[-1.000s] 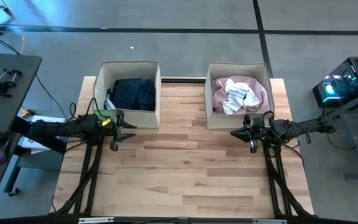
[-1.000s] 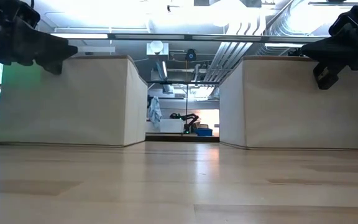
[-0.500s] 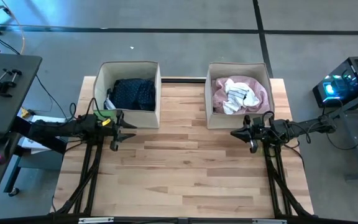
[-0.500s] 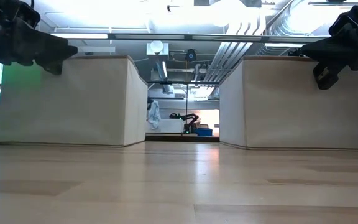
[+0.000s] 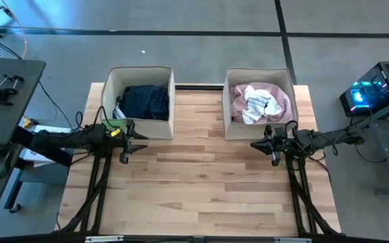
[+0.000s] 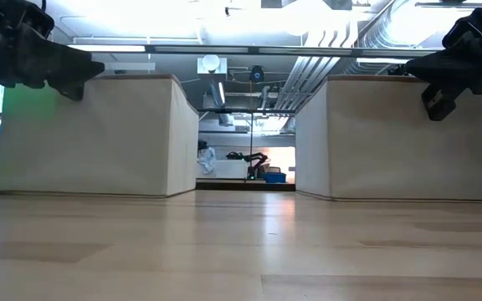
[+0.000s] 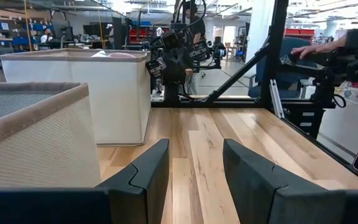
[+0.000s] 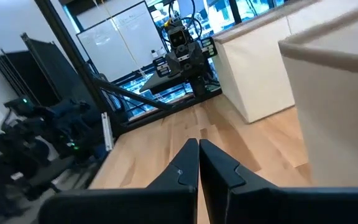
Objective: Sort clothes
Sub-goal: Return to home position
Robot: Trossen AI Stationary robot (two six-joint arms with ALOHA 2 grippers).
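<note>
The left beige box holds a navy white-dotted garment. The right beige box holds a pink garment with a white cloth lying on top of it. My left gripper hovers above the table just in front of the left box, open and empty; its fingers stand apart in the left wrist view. My right gripper hovers in front of the right box, shut and empty; its fingers meet in the right wrist view.
The two boxes stand side by side at the table's far edge. Bare wooden tabletop spreads between and in front of the arms. A person's hands show beyond the table's near side in the left wrist view.
</note>
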